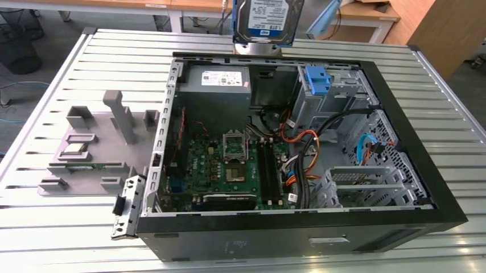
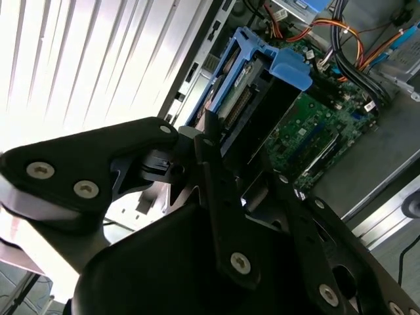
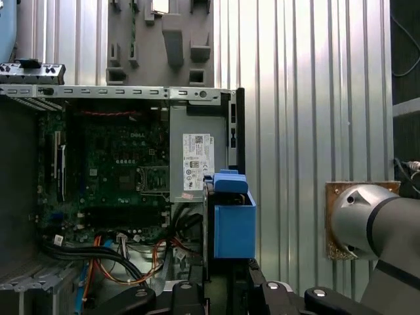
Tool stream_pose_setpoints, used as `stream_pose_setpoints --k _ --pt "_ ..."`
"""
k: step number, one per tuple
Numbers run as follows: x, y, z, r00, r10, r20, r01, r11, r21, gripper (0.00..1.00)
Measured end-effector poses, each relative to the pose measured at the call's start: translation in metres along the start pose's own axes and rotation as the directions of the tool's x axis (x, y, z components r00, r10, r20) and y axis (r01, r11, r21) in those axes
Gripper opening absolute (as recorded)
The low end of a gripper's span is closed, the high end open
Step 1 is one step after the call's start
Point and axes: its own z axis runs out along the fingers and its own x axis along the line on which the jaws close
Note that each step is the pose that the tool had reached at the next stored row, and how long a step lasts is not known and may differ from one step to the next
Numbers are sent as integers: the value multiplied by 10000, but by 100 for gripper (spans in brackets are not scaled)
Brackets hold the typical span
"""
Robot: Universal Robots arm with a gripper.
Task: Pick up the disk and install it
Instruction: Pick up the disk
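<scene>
The gripper (image 2: 239, 154) is clamped on the disk (image 2: 220, 85). In the second wrist view its black fingers (image 2: 209, 151) press against the two flat sides, and the blue carrier bracket (image 2: 289, 65) sticks out past the fingertips. The contact points themselves are hidden behind the dark linkage. In the first wrist view the gripper (image 3: 223, 292) is cut off by the frame edge, with the bracket (image 3: 234, 226) seen edge-on rising out of it. The drive's metal body there is only a thin dark strip beside the blue.

In the exterior view the disk (image 1: 267, 20) hangs upright, label facing the camera, its upper part cut off by the frame. It is in the air, well clear of everything below.

Beneath the jaws lies the open computer case (image 1: 304, 239), flat on its side on the slatted metal table (image 1: 91, 62). The nearest part of it is the rear wall, where the grey power supply (image 1: 216, 85) sits. Just beside that, toward the exterior view's right, is a blue drive-bay piece (image 1: 315, 77). Farther off is the green motherboard (image 1: 227, 165), with orange and black cables (image 1: 300, 148) running alongside it and partly hiding the cage behind.

Outside the case, toward the exterior view's left, a grey fixture tray (image 1: 91, 142) holds small parts too small to identify. A silver arm joint (image 3: 364, 216) shows in the first wrist view.
</scene>
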Motion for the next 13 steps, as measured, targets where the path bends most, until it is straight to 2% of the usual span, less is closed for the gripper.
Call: stream_pose_setpoints --k 7,9,13 --pt "-4 -197 -4 10000 -1 1 1 10000 0 35" --pt "-4 -220 -5 10000 0 1 0 10000 -1 35" --pt "-5 -224 -5 10000 1 1 -1 10000 1 35"
